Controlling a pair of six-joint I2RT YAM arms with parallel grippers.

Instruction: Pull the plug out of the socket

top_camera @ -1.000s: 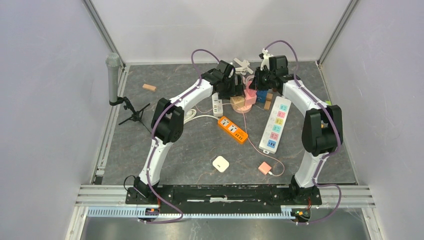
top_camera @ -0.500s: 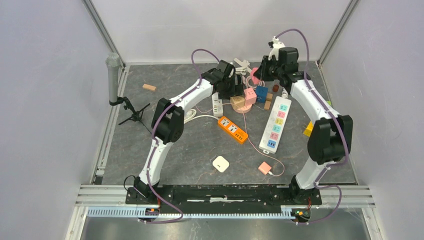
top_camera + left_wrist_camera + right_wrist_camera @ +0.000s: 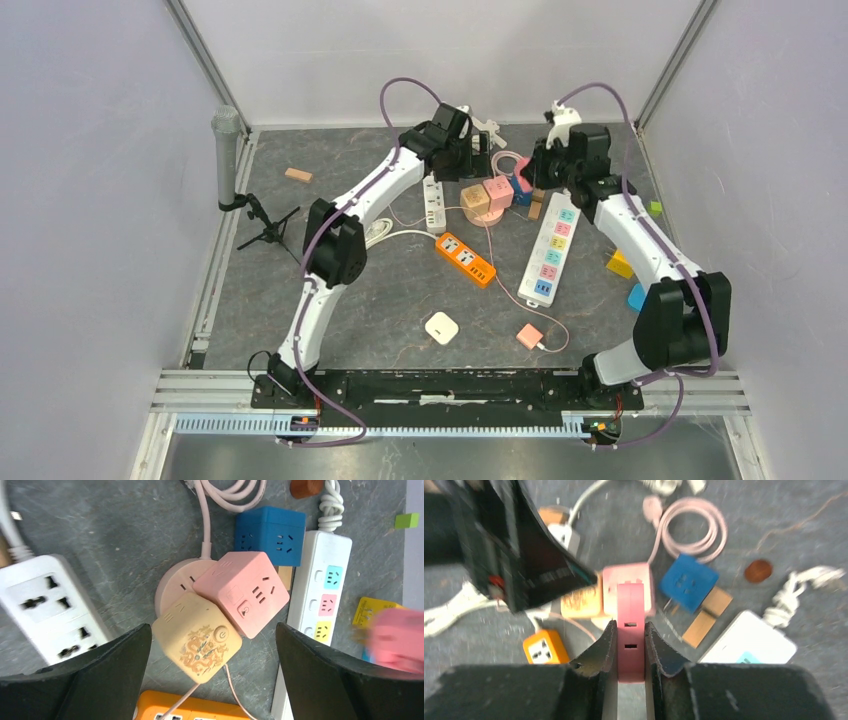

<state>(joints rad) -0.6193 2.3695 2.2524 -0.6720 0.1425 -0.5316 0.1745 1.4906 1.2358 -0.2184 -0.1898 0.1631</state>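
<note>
Pink plug (image 3: 630, 630) sits edge-on between right jaws, long axis along them.

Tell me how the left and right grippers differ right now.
The left gripper stands wide open with nothing between its fingers; the right gripper is shut on a pink plug. The left hangs over the cream cube and pink cube; the right sits off to their side. Both have black fingers.

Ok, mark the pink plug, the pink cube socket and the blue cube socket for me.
pink plug (image 3: 630, 625): right wrist view, middle of its slotted face.
pink cube socket (image 3: 245, 592): left wrist view, its slotted face.
blue cube socket (image 3: 267, 542): left wrist view, its holed side.
</note>
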